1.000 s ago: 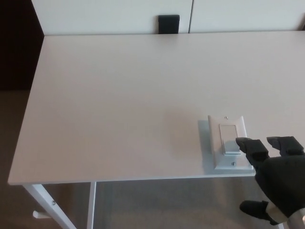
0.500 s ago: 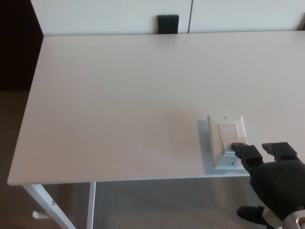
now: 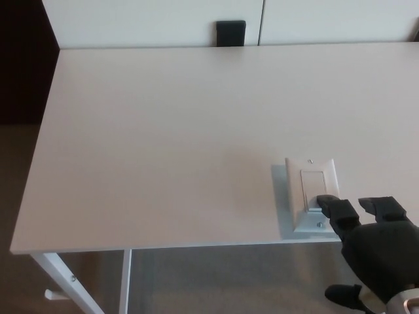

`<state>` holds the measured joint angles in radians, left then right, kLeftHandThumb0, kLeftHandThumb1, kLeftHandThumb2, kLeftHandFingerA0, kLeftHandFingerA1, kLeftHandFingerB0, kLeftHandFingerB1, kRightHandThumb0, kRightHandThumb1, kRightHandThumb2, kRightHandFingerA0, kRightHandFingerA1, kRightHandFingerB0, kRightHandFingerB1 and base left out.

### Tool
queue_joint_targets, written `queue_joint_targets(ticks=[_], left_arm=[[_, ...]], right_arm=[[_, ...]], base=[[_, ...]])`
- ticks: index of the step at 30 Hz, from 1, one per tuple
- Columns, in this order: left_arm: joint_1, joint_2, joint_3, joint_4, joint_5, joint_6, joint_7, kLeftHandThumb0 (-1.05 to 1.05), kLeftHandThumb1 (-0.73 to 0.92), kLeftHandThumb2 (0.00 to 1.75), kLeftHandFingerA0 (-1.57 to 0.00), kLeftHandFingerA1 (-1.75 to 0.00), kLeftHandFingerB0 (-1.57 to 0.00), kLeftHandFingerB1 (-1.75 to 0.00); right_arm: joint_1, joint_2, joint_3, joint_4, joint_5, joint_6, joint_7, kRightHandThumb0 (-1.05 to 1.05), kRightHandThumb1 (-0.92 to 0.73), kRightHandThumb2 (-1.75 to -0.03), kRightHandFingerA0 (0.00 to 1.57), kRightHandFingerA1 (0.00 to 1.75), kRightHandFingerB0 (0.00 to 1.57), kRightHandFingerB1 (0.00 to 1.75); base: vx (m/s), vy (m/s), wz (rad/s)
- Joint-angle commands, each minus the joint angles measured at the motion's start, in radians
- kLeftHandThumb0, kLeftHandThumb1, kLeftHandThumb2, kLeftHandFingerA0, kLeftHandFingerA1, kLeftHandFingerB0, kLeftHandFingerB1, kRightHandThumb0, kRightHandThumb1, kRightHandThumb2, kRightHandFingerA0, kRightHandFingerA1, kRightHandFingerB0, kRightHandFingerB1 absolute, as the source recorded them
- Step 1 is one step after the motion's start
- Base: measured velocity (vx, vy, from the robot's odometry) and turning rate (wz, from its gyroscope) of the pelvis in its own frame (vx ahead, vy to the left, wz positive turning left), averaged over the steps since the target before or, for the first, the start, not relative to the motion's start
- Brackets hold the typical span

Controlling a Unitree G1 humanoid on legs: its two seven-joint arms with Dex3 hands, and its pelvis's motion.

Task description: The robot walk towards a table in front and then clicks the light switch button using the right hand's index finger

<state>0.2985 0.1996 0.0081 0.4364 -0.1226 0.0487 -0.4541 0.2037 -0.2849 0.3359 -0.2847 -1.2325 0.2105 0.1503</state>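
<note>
The right hand comes in at the desk's near right corner, holding nothing, its two thick fingers stretched forward and apart, thumb hanging below the desk edge. The inner fingertip rests on the lower end of the light switch. The switch, a white rocker in a white plate, lies flat on the white desk near its front edge, toward the right.
</note>
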Motion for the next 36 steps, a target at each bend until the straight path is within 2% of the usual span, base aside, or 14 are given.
queue_joint_targets(ticks=[1, 8, 9, 13, 14, 15, 16, 17, 22, 23, 26, 28, 31, 36], left_arm=[[0.002, 0.019, -0.003, 0.000, 0.018, 0.003, 0.007, -0.65, 0.26, 0.82, -0.28, -1.00, -0.21, -0.74], [0.002, 0.019, -0.003, -0.005, 0.016, 0.014, 0.008, -0.61, 0.23, 0.82, -0.31, -1.02, -0.22, -0.77], [0.003, 0.021, -0.005, -0.006, 0.018, 0.010, 0.006, -0.63, 0.24, 0.81, -0.30, -1.02, -0.21, -0.77], [-0.001, 0.020, -0.005, 0.000, 0.018, 0.012, 0.008, -0.63, 0.24, 0.81, -0.30, -1.02, -0.22, -0.77], [-0.001, 0.021, -0.005, 0.003, 0.016, 0.003, 0.002, -0.62, 0.25, 0.81, -0.27, -1.05, -0.21, -0.79], [-0.001, 0.020, -0.004, 0.004, 0.015, 0.003, 0.003, -0.62, 0.24, 0.81, -0.27, -1.05, -0.22, -0.79], [-0.001, 0.021, -0.004, 0.003, 0.015, 0.002, 0.003, -0.63, 0.24, 0.81, -0.29, -1.04, -0.21, -0.78], [-0.001, 0.021, -0.003, 0.002, 0.015, 0.004, 0.003, -0.63, 0.23, 0.81, -0.32, -1.03, -0.22, -0.78], [0.000, 0.022, -0.003, 0.004, 0.010, 0.005, -0.006, -0.63, 0.25, 0.81, -0.26, -1.03, -0.21, -0.78], [0.000, 0.024, -0.007, 0.004, 0.019, -0.004, 0.000, -0.65, 0.25, 0.80, -0.29, -1.02, -0.20, -0.78], [-0.003, 0.021, 0.000, 0.007, 0.006, 0.009, -0.004, -0.61, 0.25, 0.80, -0.29, -1.03, -0.21, -0.77], [-0.004, 0.024, -0.004, 0.007, 0.016, 0.000, 0.001, -0.64, 0.25, 0.80, -0.30, -1.02, -0.22, -0.78], [-0.006, 0.024, -0.001, -0.002, 0.010, 0.014, 0.001, -0.62, 0.25, 0.81, -0.29, -1.03, -0.23, -0.78], [-0.016, 0.027, -0.006, 0.003, 0.018, 0.001, 0.002, -0.66, 0.28, 0.80, -0.26, -1.04, -0.22, -0.79]], right_arm=[[0.037, -0.021, 0.017, -0.006, -0.011, 0.012, 0.009, -0.84, -0.52, -0.57, 0.00, 0.34, 0.00, 0.59], [0.073, -0.029, 0.032, -0.024, -0.012, 0.014, 0.024, -0.85, -0.53, -0.58, 0.00, 0.36, 0.03, 0.56], [0.076, -0.029, 0.034, -0.022, -0.011, 0.015, 0.024, -0.89, -0.43, -0.72, 0.00, 0.41, 0.05, 0.54], [0.082, -0.031, 0.040, -0.016, -0.016, 0.022, 0.024, -0.84, -0.53, -0.58, 0.00, 0.34, 0.02, 0.56], [0.077, -0.032, 0.041, -0.013, -0.022, 0.023, 0.024, -0.85, -0.48, -0.86, 0.00, 0.45, 0.06, 0.53], [0.075, -0.034, 0.041, -0.014, -0.023, 0.022, 0.024, -0.86, -0.49, -0.87, 0.00, 0.46, 0.06, 0.53], [0.073, -0.034, 0.040, -0.015, -0.021, 0.022, 0.025, -0.86, -0.48, -0.86, 0.00, 0.46, 0.05, 0.53], [0.069, -0.033, 0.039, -0.020, -0.019, 0.023, 0.031, -0.84, -0.54, -0.58, 0.00, 0.35, 0.02, 0.56], [0.073, -0.034, 0.024, -0.055, -0.004, 0.026, 0.044, -0.83, -0.54, -0.58, 0.00, 0.30, 0.00, 0.54], [0.082, -0.034, 0.012, -0.094, -0.002, 0.026, 0.042, -0.84, -0.47, -0.87, 0.00, 0.43, 0.01, 0.42], [0.102, -0.037, -0.006, -0.168, -0.004, 0.023, 0.052, -0.83, -0.46, -0.87, 0.00, 0.44, 0.00, 0.37], [0.134, -0.035, -0.024, -0.255, -0.001, 0.012, 0.045, -0.84, -0.47, -0.89, 0.00, 0.45, 0.03, 0.48], [0.192, -0.044, -0.060, -0.419, 0.022, -0.018, 0.062, -0.89, -0.48, -0.89, 0.00, 0.47, 0.00, 0.33], [0.326, -0.062, -0.109, -0.603, 0.061, -0.080, 0.041, -0.98, -0.54, -0.94, 0.00, 0.48, 0.00, 0.33]], base=[[0.00, 0.000, 0.00], [0.00, 0.000, 0.00], [0.00, 0.000, 0.00], [0.00, 0.000, 0.00], [0.00, 0.000, 0.00], [0.00, 0.000, 0.00], [0.00, 0.000, 0.00], [0.00, 0.000, 0.00], [0.00, 0.000, 0.00], [0.00, 0.000, 0.00], [0.00, 0.000, 0.00], [0.00, 0.000, 0.00], [0.00, 0.000, 0.00], [0.00, 0.000, 0.00]])
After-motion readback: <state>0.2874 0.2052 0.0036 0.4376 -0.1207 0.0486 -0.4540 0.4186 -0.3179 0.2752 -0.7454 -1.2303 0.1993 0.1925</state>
